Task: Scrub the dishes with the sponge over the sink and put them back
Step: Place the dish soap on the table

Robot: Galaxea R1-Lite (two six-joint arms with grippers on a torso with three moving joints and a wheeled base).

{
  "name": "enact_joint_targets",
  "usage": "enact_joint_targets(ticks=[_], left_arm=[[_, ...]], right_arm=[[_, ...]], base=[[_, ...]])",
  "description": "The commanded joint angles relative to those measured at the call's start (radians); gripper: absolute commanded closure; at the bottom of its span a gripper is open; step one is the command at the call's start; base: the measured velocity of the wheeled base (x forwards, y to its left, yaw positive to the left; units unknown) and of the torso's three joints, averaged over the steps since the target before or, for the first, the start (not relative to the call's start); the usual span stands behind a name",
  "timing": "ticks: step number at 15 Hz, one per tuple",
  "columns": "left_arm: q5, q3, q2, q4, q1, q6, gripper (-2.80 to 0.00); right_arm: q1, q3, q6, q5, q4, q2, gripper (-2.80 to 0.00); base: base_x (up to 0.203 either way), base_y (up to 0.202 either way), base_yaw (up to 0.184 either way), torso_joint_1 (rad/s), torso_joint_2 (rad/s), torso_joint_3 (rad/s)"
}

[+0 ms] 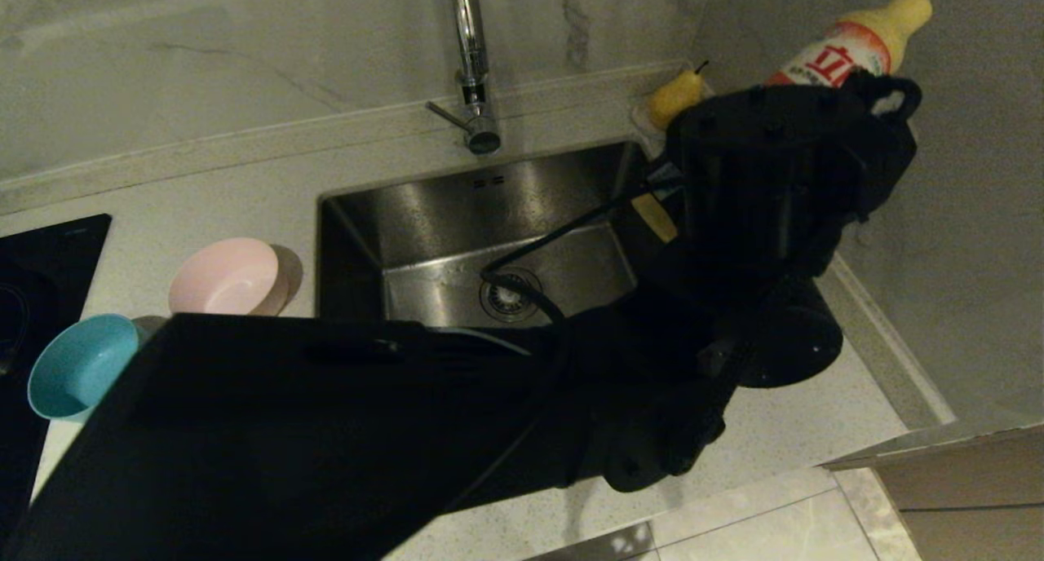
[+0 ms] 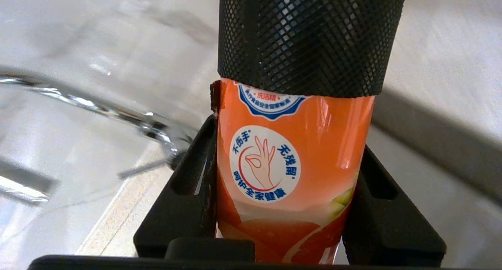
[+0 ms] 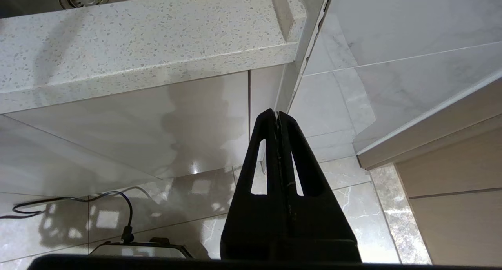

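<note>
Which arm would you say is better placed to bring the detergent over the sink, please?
The left. Its left gripper is already closed on the orange detergent bottle near the back corner, beside the sink. The right gripper is shut, empty and hangs in front of the countertop, facing the floor.

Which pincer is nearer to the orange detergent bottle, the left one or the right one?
Left. The left pincer is clamped around the orange detergent bottle. The right pincer hangs shut in front of the counter, far from it.
</note>
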Motion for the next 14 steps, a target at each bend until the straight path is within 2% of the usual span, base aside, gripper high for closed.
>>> enact_joint_targets(ticks=[1, 7, 11, 14], left_arm=[[-0.032, 0.001, -0.092, -0.002, 0.02, -0.03, 0.0], [-0.123, -0.004, -0.232, 0.14, 0.031, -0.25, 0.0], [-0.189, -0.003, -0.334, 0.145, 0.031, -0.307, 0.0], [-0.21, -0.003, -0.408, 0.163, 0.031, -0.352, 0.0]], right_arm=[[0.0, 0.0, 0.0, 0.0, 0.0, 0.001, 0.0], [0.0, 0.0, 0.0, 0.0, 0.0, 0.001, 0.0], [0.0, 0.0, 0.0, 0.0, 0.0, 0.0, 0.0], [0.0, 0.0, 0.0, 0.0, 0.0, 0.001, 0.0]], base=[[0.0, 0.0, 0.0, 0.0, 0.0, 0.0], [0.0, 0.0, 0.0, 0.0, 0.0, 0.0], [0.0, 0.0, 0.0, 0.0, 0.0, 0.0], [0.0, 0.0, 0.0, 0.0, 0.0, 0.0]])
